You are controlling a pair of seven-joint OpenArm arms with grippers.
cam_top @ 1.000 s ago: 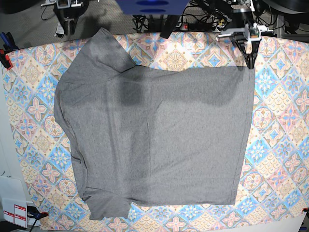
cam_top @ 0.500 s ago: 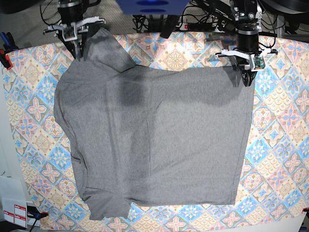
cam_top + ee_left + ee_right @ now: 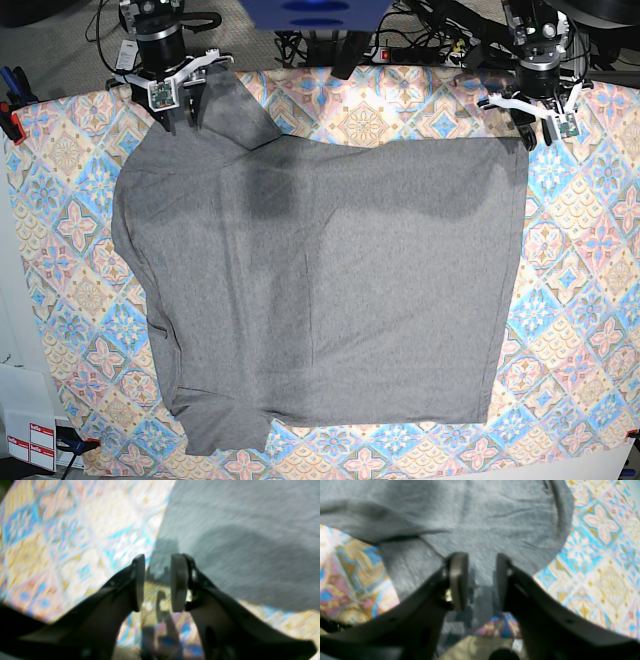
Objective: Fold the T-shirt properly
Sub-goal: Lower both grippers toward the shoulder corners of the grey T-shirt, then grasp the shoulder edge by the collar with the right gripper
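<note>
Left gripper point(image 3: 157, 580): the two dark pads point(image 3: 178, 580) stand apart with a clear gap and nothing between them; through the gap shows a corner of the T-shirt point(image 3: 320, 280) and the patterned tablecloth point(image 3: 62, 530) below it. In the base view this gripper point(image 3: 528, 128) hovers at about 1 o'clock of the cloth, over the shirt's far corner.

Right gripper point(image 3: 481, 580): jaws likewise parted and empty, poised over a grey sleeve lobe that spreads toward 6 o'clock in the wrist view. In the base view it point(image 3: 178, 112) sits at about 11 o'clock, beside the raised sleeve.

The T-shirt lies spread flat across the middle of the tablecloth, one sleeve pointing to 11 o'clock and another to 7 o'clock.
</note>
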